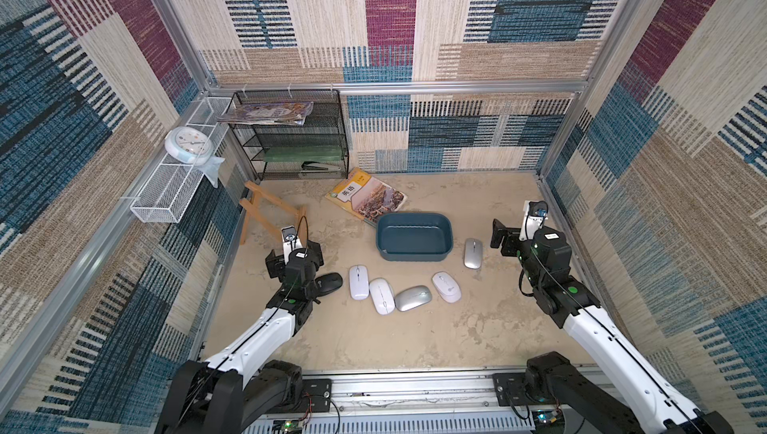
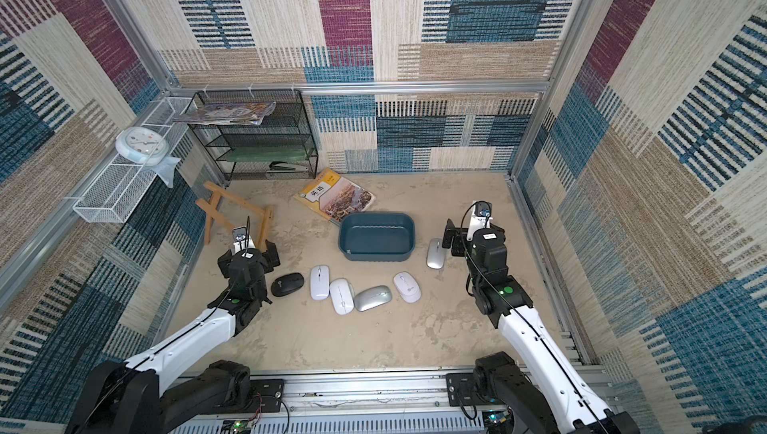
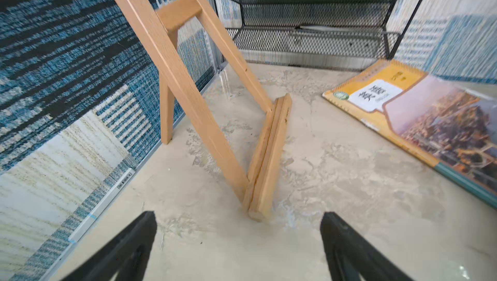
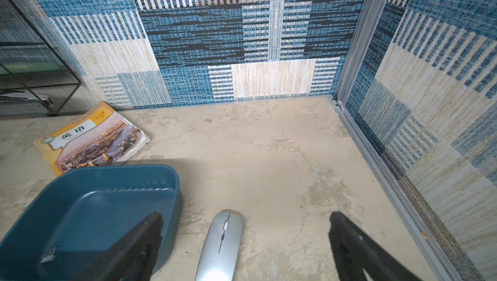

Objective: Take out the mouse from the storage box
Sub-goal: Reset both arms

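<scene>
USB dongle (image 4: 49, 254) in storage box (image 4: 121, 183): clear only from right wrist.

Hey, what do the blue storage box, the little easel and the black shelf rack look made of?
The storage box: likely moulded plastic, smooth teal with a soft sheen and rounded corners. The easel: unpainted light wood, faint grain showing. The shelf rack: seemingly black-coated metal, thin rods framing fine mesh.
</scene>
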